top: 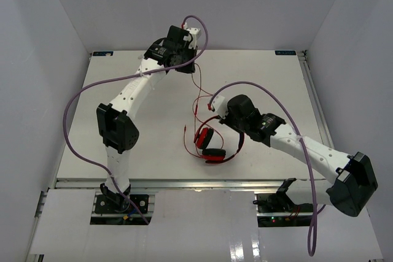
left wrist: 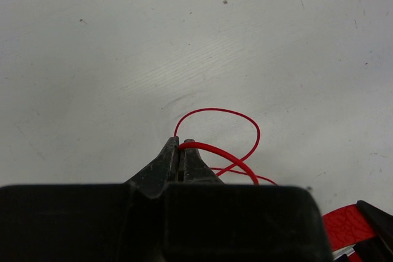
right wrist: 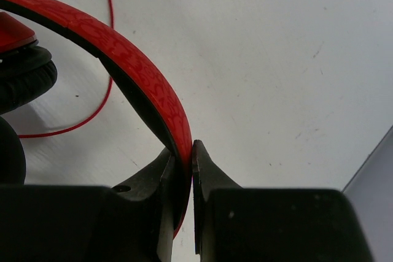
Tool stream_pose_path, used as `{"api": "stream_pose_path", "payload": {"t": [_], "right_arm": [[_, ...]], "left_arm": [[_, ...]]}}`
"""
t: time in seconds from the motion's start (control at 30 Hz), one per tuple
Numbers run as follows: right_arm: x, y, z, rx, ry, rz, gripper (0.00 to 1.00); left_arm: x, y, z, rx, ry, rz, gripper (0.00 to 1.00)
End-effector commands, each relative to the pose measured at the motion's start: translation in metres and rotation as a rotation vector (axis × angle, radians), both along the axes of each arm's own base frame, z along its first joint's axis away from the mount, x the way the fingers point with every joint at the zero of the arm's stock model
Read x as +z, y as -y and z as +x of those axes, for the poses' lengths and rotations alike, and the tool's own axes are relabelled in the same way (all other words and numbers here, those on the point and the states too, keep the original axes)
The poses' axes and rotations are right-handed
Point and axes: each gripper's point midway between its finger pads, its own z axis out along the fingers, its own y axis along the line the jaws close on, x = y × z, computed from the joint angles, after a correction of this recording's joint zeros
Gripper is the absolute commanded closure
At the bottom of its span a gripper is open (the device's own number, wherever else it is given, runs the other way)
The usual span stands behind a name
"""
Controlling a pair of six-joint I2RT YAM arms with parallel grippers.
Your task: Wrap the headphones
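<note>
Left gripper (left wrist: 182, 153), lower centre of frame, is fully closed on the thin red cable (left wrist: 212, 148). Right gripper (right wrist: 184, 161), lower centre, is closed on the headband (right wrist: 138, 78) of the headphones (top: 206, 137).

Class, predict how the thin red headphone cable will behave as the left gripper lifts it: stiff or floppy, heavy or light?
Probably floppy: the cable curls in loose loops beyond the left gripper, so it should drape and trail. Likely light, being so thin. It may slip, since the shut jaws pinch only a narrow strand.
</note>
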Motion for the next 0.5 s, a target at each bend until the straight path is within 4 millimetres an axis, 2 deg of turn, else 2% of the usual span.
{"api": "stream_pose_path", "payload": {"t": [0.0,0.13,0.2,0.3,0.4,0.47], "right_arm": [[0.044,0.012,0.035,-0.189,0.15,0.089,0.92],[0.048,0.022,0.041,-0.222,0.16,0.092,0.92],[0.052,0.028,0.047,-0.241,0.171,0.089,0.92],[0.058,0.035,0.054,-0.264,0.175,0.097,0.92],[0.065,0.048,0.062,-0.286,0.161,0.135,0.92],[0.069,0.051,0.062,-0.261,0.126,0.181,0.92]], "left_arm": [[0.075,-0.017,-0.006,0.045,0.159,-0.038,1.0],[0.104,-0.025,-0.01,0.083,0.228,-0.044,1.0],[0.124,-0.023,-0.015,0.082,0.271,-0.069,1.0],[0.142,-0.017,-0.023,0.072,0.317,-0.08,1.0],[0.145,-0.018,-0.027,0.072,0.34,-0.048,1.0],[0.139,-0.023,-0.028,0.08,0.337,-0.021,1.0]]}}
